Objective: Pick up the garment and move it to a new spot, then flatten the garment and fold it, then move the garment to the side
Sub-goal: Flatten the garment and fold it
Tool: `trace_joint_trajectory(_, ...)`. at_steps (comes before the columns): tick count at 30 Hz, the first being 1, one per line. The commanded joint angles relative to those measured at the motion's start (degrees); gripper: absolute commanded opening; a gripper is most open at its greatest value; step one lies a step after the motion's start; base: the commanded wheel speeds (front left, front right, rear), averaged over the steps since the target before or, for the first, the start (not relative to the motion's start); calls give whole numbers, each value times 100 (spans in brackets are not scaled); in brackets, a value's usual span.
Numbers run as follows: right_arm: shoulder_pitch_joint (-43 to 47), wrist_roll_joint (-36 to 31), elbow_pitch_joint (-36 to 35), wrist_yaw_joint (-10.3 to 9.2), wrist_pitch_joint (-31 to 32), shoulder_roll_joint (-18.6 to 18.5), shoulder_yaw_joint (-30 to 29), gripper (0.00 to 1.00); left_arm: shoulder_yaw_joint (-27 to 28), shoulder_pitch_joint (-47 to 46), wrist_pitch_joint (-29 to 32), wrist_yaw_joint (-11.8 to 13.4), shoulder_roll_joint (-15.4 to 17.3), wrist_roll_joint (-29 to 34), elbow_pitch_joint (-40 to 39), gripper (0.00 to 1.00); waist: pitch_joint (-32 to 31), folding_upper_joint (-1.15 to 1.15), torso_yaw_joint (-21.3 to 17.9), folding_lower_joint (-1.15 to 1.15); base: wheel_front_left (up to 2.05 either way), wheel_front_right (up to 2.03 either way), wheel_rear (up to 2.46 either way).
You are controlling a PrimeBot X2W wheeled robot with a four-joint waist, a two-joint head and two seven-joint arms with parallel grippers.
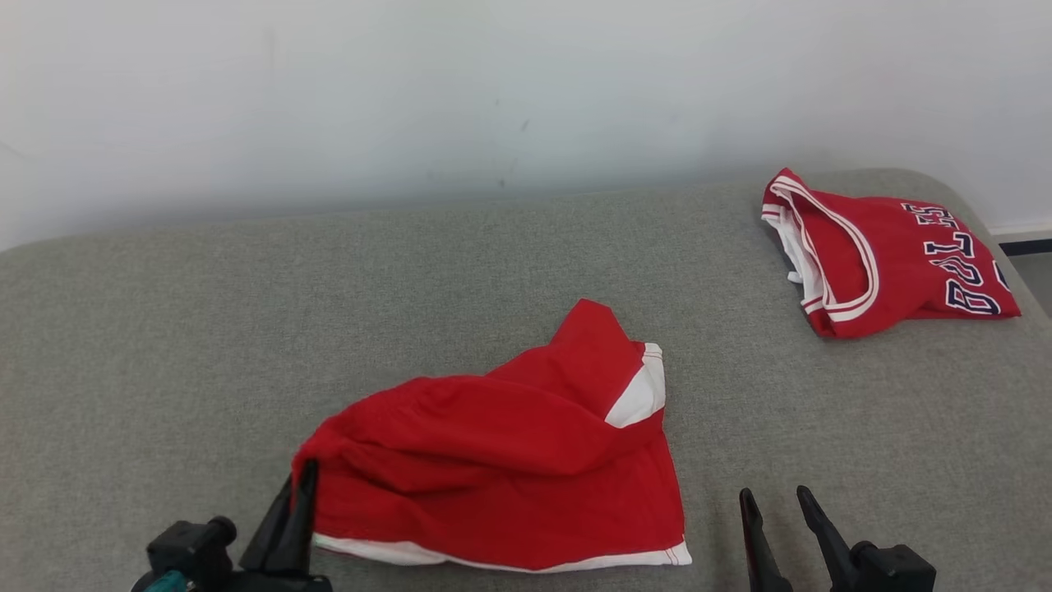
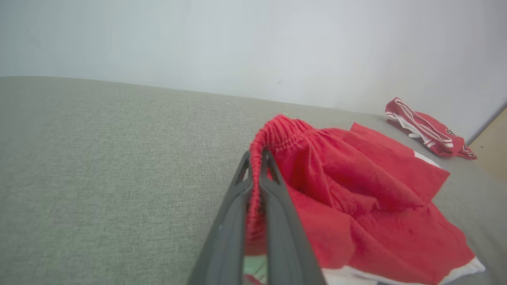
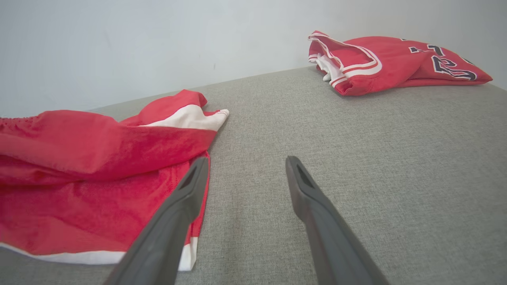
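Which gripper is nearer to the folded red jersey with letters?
Right. The right gripper is open, well short of the jersey; the left gripper is farther left, shut on the red shorts.

Bright, even, diffuse light washes the pale wall (image 1: pixel 411 99); shadows lie faint and soft. Both wrist views bend at their edges, and the near fingers (image 2: pixel 281 233) look slightly blurred.
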Motion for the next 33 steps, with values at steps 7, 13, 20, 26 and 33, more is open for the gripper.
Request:
trace_joint_trajectory(7,-116,-2,46,-18,-27,11,40,100,-390,-209,-14,9,121,97,503,0,91,0,-108,0,0,0,0)
trace_joint_trajectory(13,-77,23,54,-18,-27,12,8,100,-179,-180,-14,8,-27,305,593,100,70,0,-43,0,0,0,0)
trace_joint_trajectory(20,42,-13,7,-18,-27,11,6,100,3,136,-14,8,-107,300,318,100,-51,0,108,0,0,0,0)
trace_joint_trajectory(26,152,-39,-41,-18,-27,11,52,100,171,648,-15,8,-164,391,90,100,-142,0,196,0,0,0,0)
trace_joint_trajectory(33,157,-67,-61,-18,-27,9,102,100,116,766,-15,9,33,529,384,100,-121,0,186,0,0,0,0)
